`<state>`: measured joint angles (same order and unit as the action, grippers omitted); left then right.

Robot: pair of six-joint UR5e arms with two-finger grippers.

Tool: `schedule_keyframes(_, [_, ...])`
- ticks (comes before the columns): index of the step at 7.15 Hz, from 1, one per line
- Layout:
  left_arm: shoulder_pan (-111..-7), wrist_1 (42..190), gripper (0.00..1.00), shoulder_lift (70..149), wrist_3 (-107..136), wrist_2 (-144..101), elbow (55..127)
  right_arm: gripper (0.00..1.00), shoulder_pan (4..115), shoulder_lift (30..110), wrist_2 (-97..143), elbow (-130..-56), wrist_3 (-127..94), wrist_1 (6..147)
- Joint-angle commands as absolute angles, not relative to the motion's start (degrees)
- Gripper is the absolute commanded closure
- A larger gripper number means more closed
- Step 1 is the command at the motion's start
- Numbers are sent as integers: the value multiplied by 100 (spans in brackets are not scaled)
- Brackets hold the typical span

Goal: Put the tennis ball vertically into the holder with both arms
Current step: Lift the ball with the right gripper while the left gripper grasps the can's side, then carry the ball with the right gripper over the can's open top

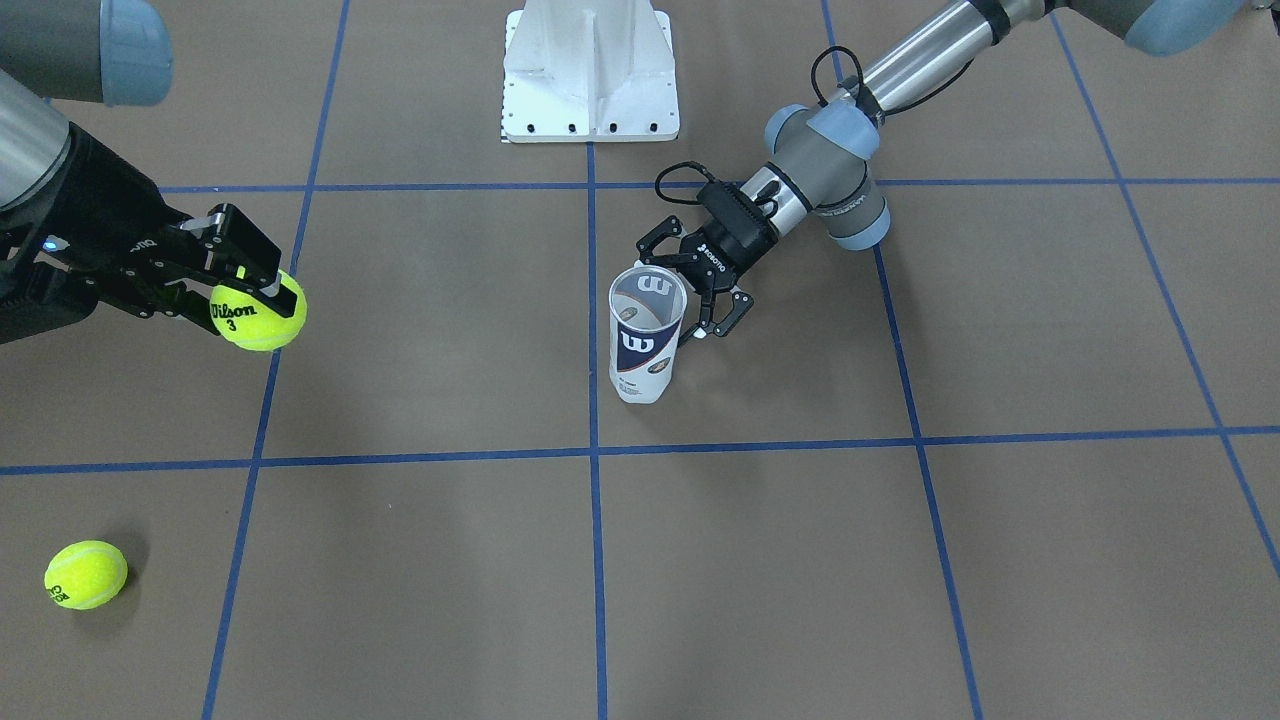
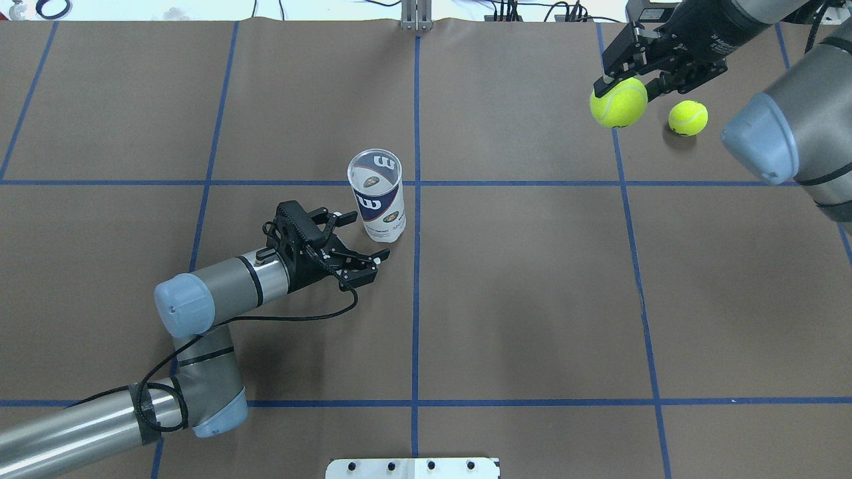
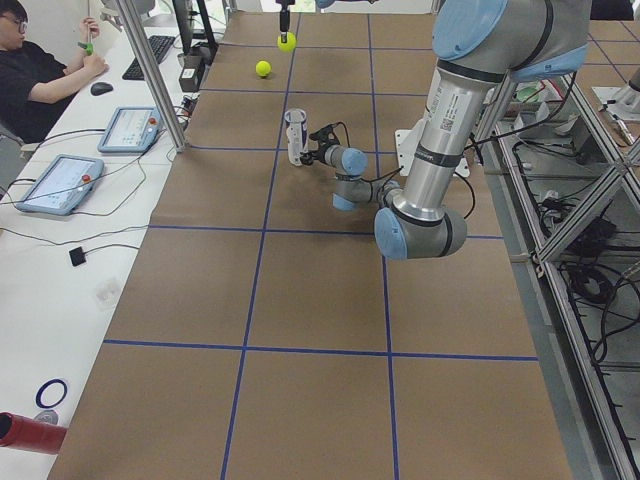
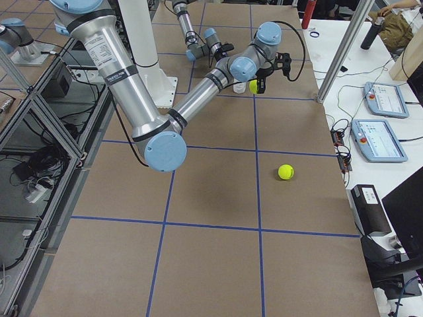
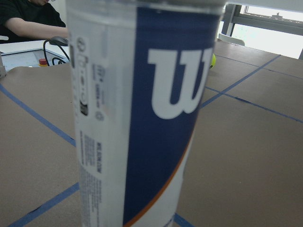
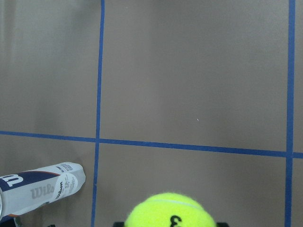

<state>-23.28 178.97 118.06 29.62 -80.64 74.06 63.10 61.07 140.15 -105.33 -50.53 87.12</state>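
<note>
The holder [image 1: 646, 345] is clear, glossy plastic with a smooth printed label. The tennis ball [image 1: 258, 314] looks fuzzy, like felt. Matt brown paper covers the counter [image 1: 780, 560].

The left arm [image 2: 219, 286] reaches low, fingers [image 2: 365, 261] spread; the right arm [image 2: 785, 126] hangs raised, fingers [image 2: 614, 60] closed.

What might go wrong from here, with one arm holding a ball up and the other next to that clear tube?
1. The left jaws stand open beside the upright tennis-ball can, not clamped on it; a nudge could tip it over.
2. The Wilson tennis ball in the right jaws is far from the can's narrow mouth; a slightly off drop might bounce off the rim.
</note>
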Motion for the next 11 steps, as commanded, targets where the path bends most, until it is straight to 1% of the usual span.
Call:
schedule_keyframes(1, [-2417,17886,1,11821,2962,-7972,7400,100,6284,6091,14010,-10538,-5054,8710])
schedule_keyframes(6, [-2408,17868,1,11961,2971,-7857,7322,100,6205,6091,14027,-10705,-5054,8710])
schedule_keyframes(8, [-2408,17868,1,12365,2971,-7857,6936,100,6127,6082,14001,-10705,-5054,8710])
schedule_keyframes(11, [-2478,17868,1,12366,2962,-7849,6917,100,5881,5749,13905,-10705,-5501,8710])
